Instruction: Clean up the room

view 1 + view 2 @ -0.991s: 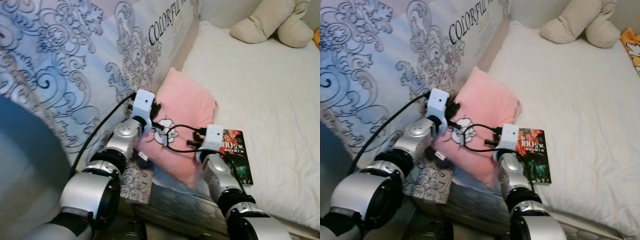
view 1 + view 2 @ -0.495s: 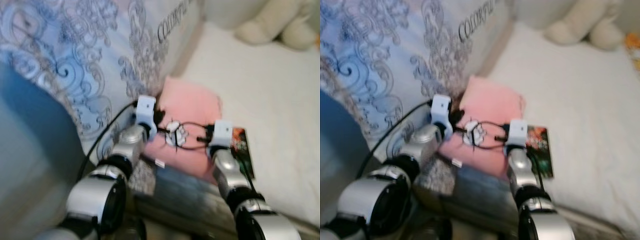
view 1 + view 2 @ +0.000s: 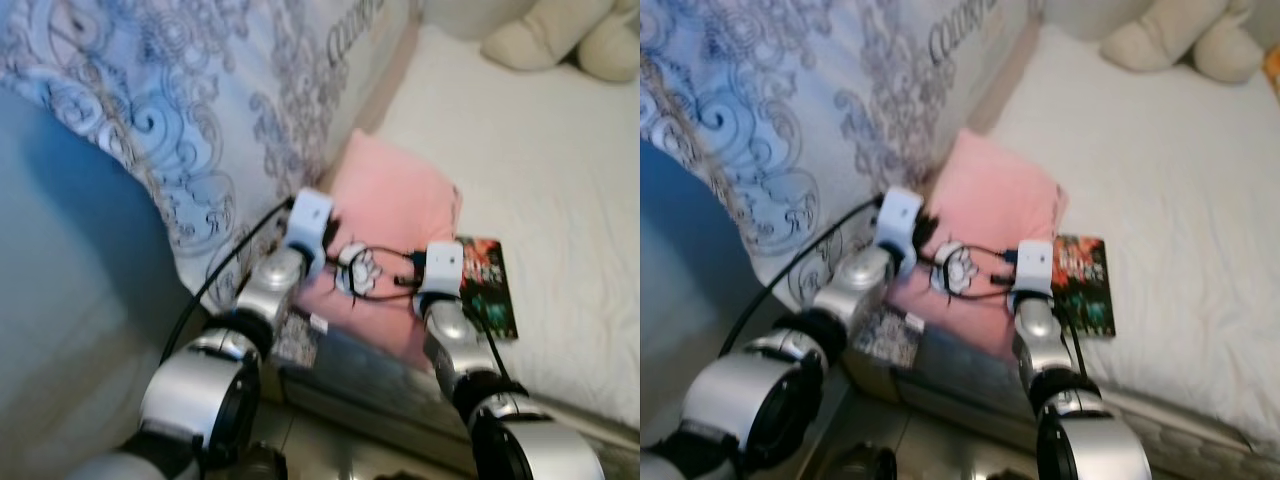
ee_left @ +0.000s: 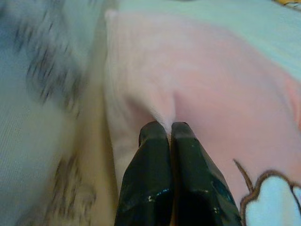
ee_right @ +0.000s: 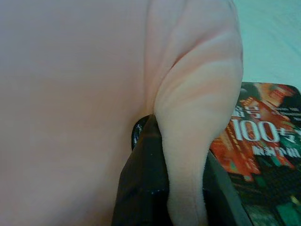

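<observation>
Left tool pinched tight on a fold of the pink pillow, black fingers pressed together with a peak of fabric nipped at their tips. Right tool likewise clamped on the pillow, a thick roll of pink cloth squeezed between its fingers. Pillow stretched between both tools at the near edge of the bed, a white cartoon patch on its face between the two wrists. Just beyond the right tool, on the white sheet and touching the pillow's edge: a book with a red and green cover. Beside the left tool, on its outer side: a blue-grey patterned curtain hanging down. Far ahead of both tools, near the head of the bed: a beige plush toy.
</observation>
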You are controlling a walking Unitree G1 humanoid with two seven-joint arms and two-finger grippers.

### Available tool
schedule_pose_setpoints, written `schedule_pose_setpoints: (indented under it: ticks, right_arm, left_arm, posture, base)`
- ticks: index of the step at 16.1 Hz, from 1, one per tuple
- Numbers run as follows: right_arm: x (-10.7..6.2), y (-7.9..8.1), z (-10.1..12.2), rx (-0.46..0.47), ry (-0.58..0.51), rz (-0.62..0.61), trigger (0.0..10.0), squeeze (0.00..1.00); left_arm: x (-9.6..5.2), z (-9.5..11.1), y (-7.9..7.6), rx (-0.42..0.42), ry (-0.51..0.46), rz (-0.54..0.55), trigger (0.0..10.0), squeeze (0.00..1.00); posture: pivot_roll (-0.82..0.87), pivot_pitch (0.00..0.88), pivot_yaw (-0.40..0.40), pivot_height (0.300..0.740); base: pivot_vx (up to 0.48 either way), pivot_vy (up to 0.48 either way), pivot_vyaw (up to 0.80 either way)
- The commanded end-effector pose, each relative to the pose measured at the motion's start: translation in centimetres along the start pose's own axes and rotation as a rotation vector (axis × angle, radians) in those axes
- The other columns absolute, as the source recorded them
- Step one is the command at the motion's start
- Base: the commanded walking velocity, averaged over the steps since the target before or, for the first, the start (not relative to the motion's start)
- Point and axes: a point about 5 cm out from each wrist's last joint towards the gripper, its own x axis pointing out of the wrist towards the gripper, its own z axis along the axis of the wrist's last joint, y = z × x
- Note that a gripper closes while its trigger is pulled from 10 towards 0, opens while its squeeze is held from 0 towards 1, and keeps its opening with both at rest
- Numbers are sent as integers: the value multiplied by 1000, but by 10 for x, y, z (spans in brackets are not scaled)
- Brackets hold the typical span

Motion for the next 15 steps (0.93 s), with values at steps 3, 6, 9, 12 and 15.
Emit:
schedule_pose_setpoints:
  ticks: [3,6,9,12,15]
  right_arm:
    - [2,-3,13,-2,-76,-36,10000,0]
    - [8,-23,41,-8,-206,-107,10000,0]
    - [13,-46,59,-30,-258,-170,10000,0]
    - [15,-49,44,-31,-146,-161,10000,0]
    - [12,-35,22,56,-37,-115,10000,0]
  left_arm:
    - [5,19,-1,37,-64,-10,10000,0]
    - [12,48,7,1,-128,19,10000,0]
    - [16,62,4,-26,-167,40,10000,0]
    - [17,53,-3,10,-109,30,10000,0]
    - [15,41,0,50,-53,48,10000,0]
  posture:
    - [62,60,8,740]
    - [34,125,20,740]
    - [-27,173,43,740]
    - [-44,228,31,740]
    - [-42,273,25,740]
  base:
    - [0,0,0]
    - [0,0,0]
    - [0,0,0]
    - [0,0,0]
    - [0,0,0]
